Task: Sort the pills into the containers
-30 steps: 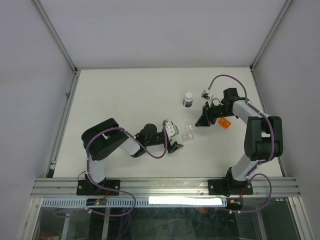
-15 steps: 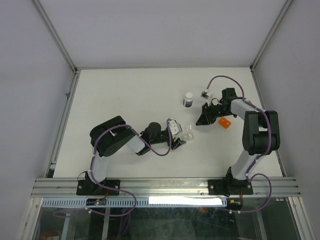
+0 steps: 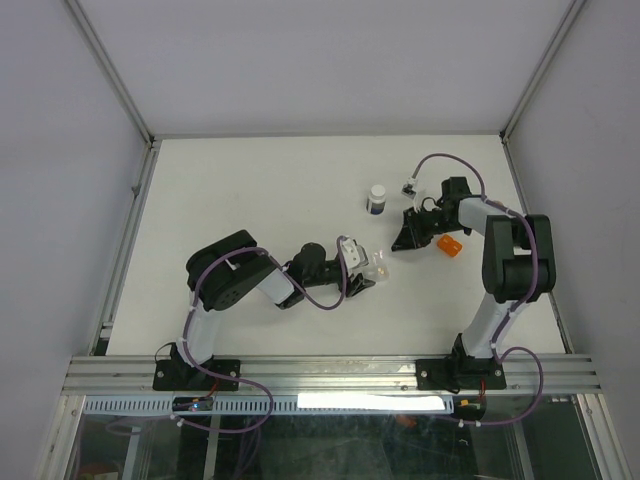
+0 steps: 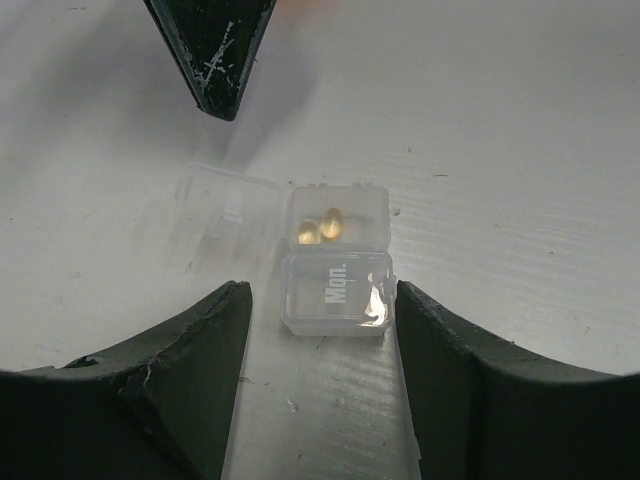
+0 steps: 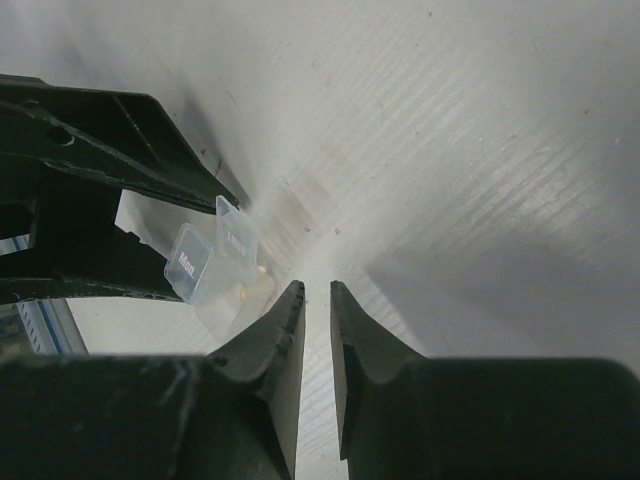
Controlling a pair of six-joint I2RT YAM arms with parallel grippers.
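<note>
Left gripper is spread around the box at centre frame, its far cell open with 2 pills; right gripper is nearly pressed together, holding nothing, just beside it.

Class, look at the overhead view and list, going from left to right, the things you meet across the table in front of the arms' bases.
Left pincer → clear two-cell pill box → white bottle with a dark band → right pincer → orange item.
</note>
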